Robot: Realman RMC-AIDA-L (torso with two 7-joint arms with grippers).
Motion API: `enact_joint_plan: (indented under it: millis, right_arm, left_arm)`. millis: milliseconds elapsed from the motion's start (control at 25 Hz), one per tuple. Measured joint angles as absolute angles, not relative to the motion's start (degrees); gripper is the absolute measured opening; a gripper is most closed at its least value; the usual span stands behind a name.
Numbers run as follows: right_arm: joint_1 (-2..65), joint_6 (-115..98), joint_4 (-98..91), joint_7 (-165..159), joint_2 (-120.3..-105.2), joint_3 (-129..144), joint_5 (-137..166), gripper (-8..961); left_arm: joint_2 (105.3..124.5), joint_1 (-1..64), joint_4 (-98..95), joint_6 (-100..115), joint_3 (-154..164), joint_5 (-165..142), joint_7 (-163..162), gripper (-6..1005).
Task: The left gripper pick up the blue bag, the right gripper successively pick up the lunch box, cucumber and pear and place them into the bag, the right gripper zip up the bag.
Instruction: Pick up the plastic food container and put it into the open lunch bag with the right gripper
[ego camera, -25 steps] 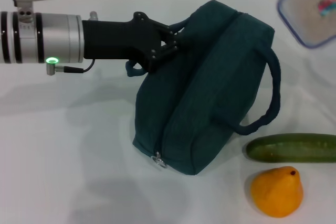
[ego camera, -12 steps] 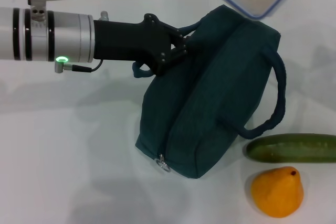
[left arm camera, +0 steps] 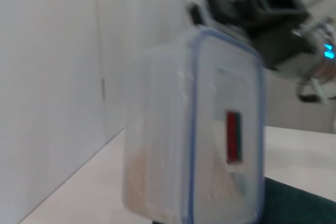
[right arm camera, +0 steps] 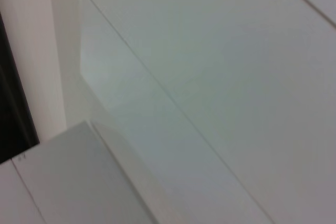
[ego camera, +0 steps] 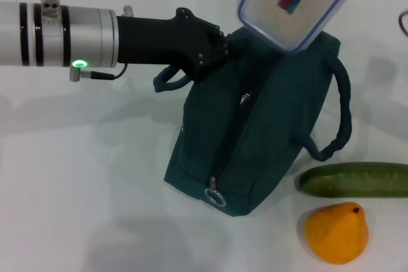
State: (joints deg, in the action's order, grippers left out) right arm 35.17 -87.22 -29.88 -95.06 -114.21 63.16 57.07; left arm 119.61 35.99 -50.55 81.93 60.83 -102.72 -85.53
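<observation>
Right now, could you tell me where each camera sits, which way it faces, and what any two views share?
Head view: high on the robot, facing down at the table; shows the left gripper clamping the blue bag by its fabric, the lunch box above it, cucumber and pear.
Left wrist view: faces sideways at the lunch box with the right gripper behind.
Right wrist view: faces blank wall only.
Shared: head and left wrist see the lunch box.

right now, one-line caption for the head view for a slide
Left gripper holds the blue bag by its fabric while the lunch box hangs above it; cucumber and pear wait on the table.
</observation>
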Motion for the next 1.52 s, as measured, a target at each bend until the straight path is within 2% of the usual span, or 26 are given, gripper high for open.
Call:
enact_joint_plan:
  millis: [240,720,960,1160,1280,1520]
  right_arm:
    - [32.0,-88.2,-32.6,-95.1,-115.09,64.1,60.2,96]
    - [26.9,-92.6,-33.3,-94.2,-114.71,64.1,62.2,97]
    - [24.8,-94.0,-33.6,-94.4,-113.64,64.0,62.0,95]
    - [23.9,-94.0,-34.0,-96.3,-111.82,64.1,62.1,94]
    - [24.6,-93.6,-33.6,-96.6,-111.46,64.5,63.8,94]
    - [26.7,-90.6,-33.7,-96.7,-112.85,64.5,71.1,93]
  left_arm:
    - [119.61,36.4,-50.2,79.3,60.8,-102.9,-86.4,44]
    - [119.61,36.7,-49.7,77.6,60.8,-102.9,-86.7,44]
    - [119.62,36.4,-49.6,76.9,60.8,-102.9,-86.7,44]
    - [119.62,36.3,-49.5,76.9,60.8,-102.9,-86.6,44]
    - [119.62,36.7,-49.0,76.7,60.9,-102.9,-86.4,44]
    - [119.61,37.0,-48.7,76.3,61.6,-102.9,-86.5,44]
